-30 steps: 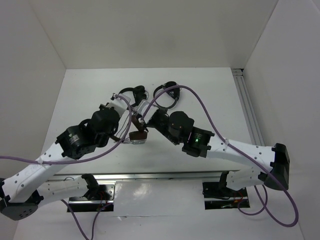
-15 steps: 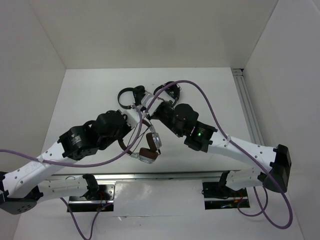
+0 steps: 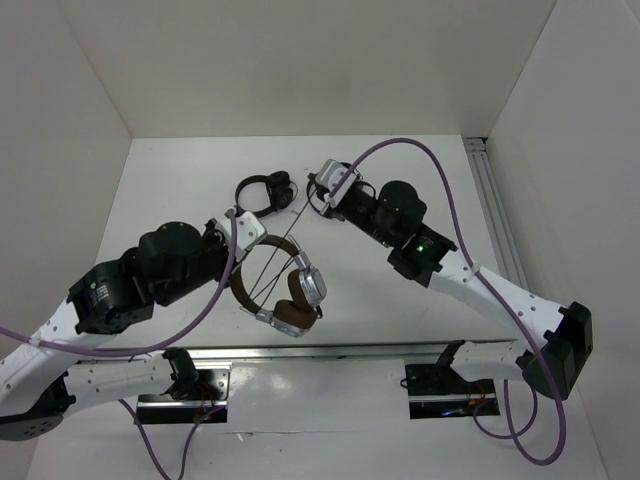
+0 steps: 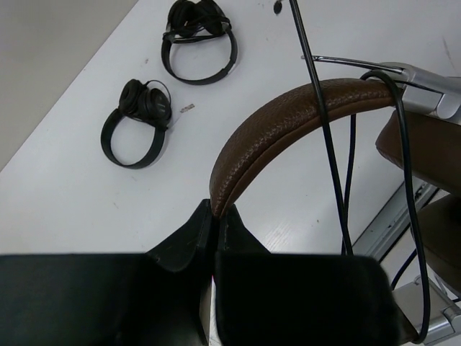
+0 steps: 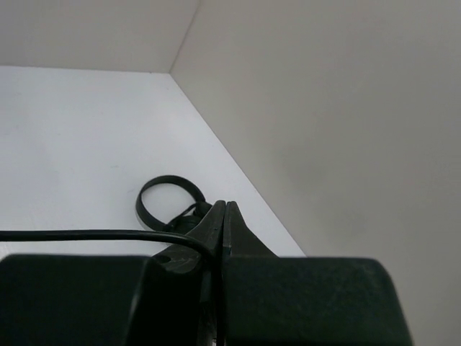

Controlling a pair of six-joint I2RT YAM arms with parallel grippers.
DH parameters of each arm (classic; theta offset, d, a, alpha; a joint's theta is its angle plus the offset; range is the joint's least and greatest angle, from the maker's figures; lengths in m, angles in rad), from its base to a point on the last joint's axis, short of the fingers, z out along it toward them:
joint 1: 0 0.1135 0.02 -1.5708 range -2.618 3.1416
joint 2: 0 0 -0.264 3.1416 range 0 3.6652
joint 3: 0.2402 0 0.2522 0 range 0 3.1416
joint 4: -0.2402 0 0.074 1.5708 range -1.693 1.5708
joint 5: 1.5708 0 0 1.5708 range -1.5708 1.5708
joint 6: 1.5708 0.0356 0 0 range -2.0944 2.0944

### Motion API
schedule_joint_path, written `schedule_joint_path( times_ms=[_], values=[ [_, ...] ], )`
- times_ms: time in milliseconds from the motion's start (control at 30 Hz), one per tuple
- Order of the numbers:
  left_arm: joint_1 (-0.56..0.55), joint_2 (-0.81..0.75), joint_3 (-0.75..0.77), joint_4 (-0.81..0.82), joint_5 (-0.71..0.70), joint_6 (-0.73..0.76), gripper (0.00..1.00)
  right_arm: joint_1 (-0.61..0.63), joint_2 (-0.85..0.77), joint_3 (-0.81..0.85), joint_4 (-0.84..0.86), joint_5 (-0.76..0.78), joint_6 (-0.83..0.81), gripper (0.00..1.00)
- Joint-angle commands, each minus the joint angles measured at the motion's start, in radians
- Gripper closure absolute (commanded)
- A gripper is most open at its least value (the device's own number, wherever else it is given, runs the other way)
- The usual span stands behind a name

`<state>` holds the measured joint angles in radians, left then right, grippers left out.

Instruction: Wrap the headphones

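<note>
left claw (image 4: 215,216) clamped on the brown headband (image 4: 288,119), headphones (image 3: 305,287) held up over the near middle of the desk (image 3: 180,180), right claw (image 5: 223,210) pinched closed on their thin black cable (image 5: 86,233), cable taut

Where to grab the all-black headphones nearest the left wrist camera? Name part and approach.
Best bet: pinch the thin black headband of those small all-black headphones, opposite the earcups, coming straight down. They lie flat on the white table, so the band is an open arc that is easy to straddle.
</note>
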<state>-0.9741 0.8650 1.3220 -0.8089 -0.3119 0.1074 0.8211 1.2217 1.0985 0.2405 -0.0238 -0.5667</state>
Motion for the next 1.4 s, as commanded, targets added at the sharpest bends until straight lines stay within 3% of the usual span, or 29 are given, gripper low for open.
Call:
schedule_joint_path(
  times_ms=[0, 233, 433, 667, 833, 1133, 1267, 1367],
  values=[
    [-0.006, -0.021, 0.035, -0.044, 0.095, 0.025, 1.0, -0.062, -0.044, 0.021, 0.083, -0.121, 0.079, 0.99],
    [-0.006, -0.054, 0.081, 0.02, 0.204, 0.014, 1.0, -0.122, -0.034, 0.021, 0.083, -0.272, 0.162, 0.99],
    [-0.006, -0.138, 0.068, 0.2, 0.263, -0.07, 1.0, -0.122, -0.013, -0.035, 0.15, -0.329, 0.221, 0.97],
    [-0.006, -0.161, 0.068, 0.318, 0.13, -0.244, 1.0, -0.122, -0.001, -0.158, 0.279, -0.422, 0.312, 1.0],
    [-0.006, -0.143, 0.077, 0.358, 0.142, -0.285, 1.0, -0.122, 0.033, -0.189, 0.339, -0.469, 0.359, 1.0],
    [-0.006, -0.164, 0.011, 0.476, -0.226, -0.437, 1.0, -0.037, 0.036, -0.349, 0.528, -0.463, 0.471, 1.0],
    [-0.006, -0.176, -0.012, 0.569, -0.263, -0.459, 1.0, -0.011, 0.036, -0.428, 0.66, -0.462, 0.528, 0.99],
    [-0.006, -0.109, 0.051, 0.57, -0.294, -0.482, 1.0, 0.033, 0.048, -0.448, 0.729, -0.462, 0.556, 0.99]
  ],
)
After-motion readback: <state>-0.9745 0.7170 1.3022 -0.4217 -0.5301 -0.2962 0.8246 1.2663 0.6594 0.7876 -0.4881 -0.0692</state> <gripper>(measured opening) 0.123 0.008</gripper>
